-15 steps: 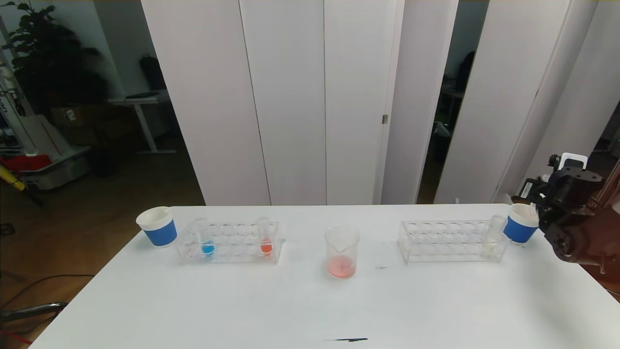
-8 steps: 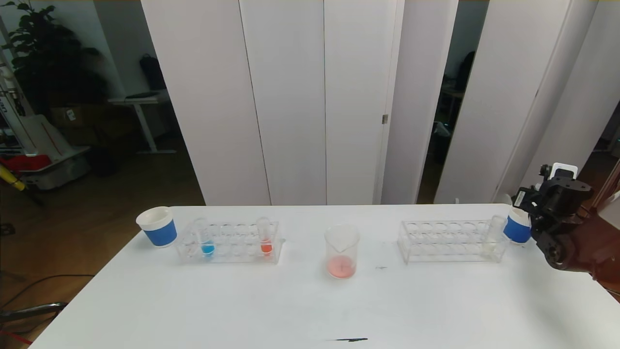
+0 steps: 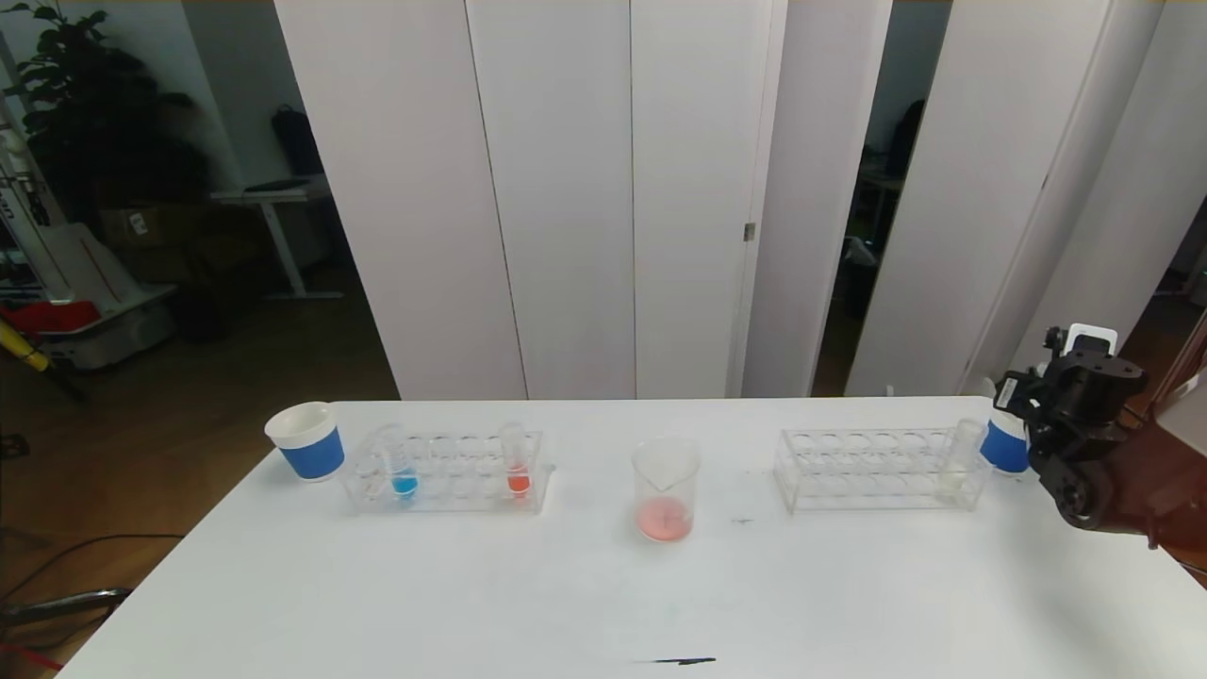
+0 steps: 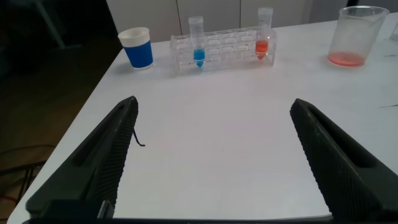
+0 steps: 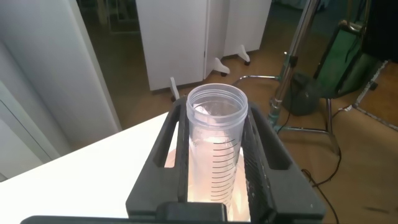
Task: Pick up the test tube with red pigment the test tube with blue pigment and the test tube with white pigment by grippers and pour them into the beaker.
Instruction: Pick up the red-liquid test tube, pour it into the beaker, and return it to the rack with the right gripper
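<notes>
A dark streak (image 3: 681, 661) is lying on the white bench (image 3: 471, 594) at its near edge. The left gripper (image 4: 214, 155) is hovering low over the bench's near left part, out of the head view; in the left wrist view its two dark fingers (image 4: 99, 162) are standing wide apart with nothing between them.

Farther in, at mid-bench, the beaker (image 3: 665, 488) is standing upright with a shallow pool of pinkish-red liquid at its bottom. To its left the left rack (image 3: 445, 471) is holding two upright tubes: the test tube with blue pigment (image 3: 398, 462) near the rack's left end and the test tube with red pigment (image 3: 515, 459) near its right end, well apart from each other. A white paper cup with a blue band (image 3: 306, 440) is sitting just beside that rack's left end.

To the beaker's right the right rack (image 3: 877, 470) is carrying the test tube with white pigment (image 3: 958, 458) upright at its right end, a little pale liquid showing at its bottom. Just past that end a second blue-banded cup (image 3: 1005, 443) is standing, partly hidden by the right arm.

The right gripper (image 5: 214, 162) is hanging at the bench's far right edge, beside that cup. In the right wrist view its fingers are clamped on a clear graduated tube (image 5: 214, 146), open-mouthed and apparently emptied, held between them.
</notes>
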You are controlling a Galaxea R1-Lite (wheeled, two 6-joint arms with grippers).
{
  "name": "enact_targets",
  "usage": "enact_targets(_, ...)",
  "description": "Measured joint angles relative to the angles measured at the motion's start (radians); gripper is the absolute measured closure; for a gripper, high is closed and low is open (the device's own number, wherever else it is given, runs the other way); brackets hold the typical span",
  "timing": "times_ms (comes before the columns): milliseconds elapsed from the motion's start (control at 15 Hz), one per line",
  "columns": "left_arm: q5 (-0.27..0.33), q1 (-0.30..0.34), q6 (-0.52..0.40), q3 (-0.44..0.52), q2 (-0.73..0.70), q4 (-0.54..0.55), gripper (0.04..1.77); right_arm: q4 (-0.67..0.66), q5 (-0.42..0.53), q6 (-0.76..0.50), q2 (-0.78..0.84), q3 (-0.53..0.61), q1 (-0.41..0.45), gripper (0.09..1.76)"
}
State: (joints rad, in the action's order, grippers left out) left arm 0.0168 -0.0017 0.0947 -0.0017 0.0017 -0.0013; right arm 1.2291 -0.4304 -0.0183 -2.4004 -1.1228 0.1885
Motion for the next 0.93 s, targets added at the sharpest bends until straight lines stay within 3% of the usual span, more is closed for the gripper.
enact_targets(667, 0.0, 0.0, 0.0, 0.0, 0.0, 0.0, 0.06, 0.0, -0.012, 0.0, -0.008, 0.001, 0.001, 1.24)
enact_targets(733, 0.0, 0.0, 0.0, 0.0, 0.0, 0.0, 0.06, 0.001, -0.013, 0.001, -0.01, 0.002, 0.001, 1.07)
enact_targets(867, 0.0, 0.0, 0.0, 0.0, 0.0, 0.0, 0.06, 0.002, -0.013, 0.003, -0.01, 0.002, 0.001, 0.38)
enact_targets(933, 0.0, 0.0, 0.0, 0.0, 0.0, 0.0, 0.06, 0.003, -0.013, 0.003, -0.01, 0.002, 0.001, 0.17)
